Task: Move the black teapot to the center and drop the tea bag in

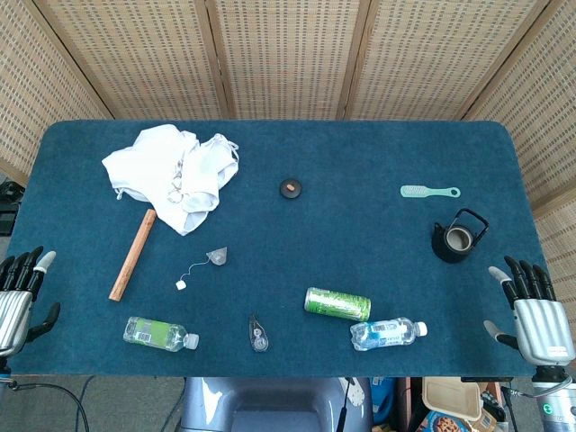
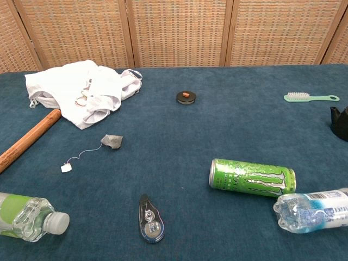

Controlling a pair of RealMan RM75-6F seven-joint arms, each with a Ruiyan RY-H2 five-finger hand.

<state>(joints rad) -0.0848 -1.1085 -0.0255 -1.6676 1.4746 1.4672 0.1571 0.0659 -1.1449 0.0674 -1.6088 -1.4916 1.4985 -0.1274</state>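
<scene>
The black teapot [image 1: 456,238] stands open-topped on the right side of the blue table [image 1: 360,153], its handle up; only its edge [image 2: 340,123] shows in the chest view. Its small round lid [image 1: 290,187] [image 2: 186,97] lies apart near the table's middle back. The tea bag [image 1: 217,256] [image 2: 112,141] lies left of center with its string and white tag [image 1: 181,284] [image 2: 66,168]. My right hand [image 1: 533,306] hovers open at the front right corner, below the teapot. My left hand [image 1: 20,292] is open at the front left edge. Neither hand touches anything.
A white cloth [image 1: 173,171] and a wooden stick [image 1: 133,255] lie at the left. A green can [image 1: 337,304], two plastic bottles [image 1: 387,333] [image 1: 159,333] and a correction tape [image 1: 257,333] lie along the front. A mint brush [image 1: 428,192] lies behind the teapot.
</scene>
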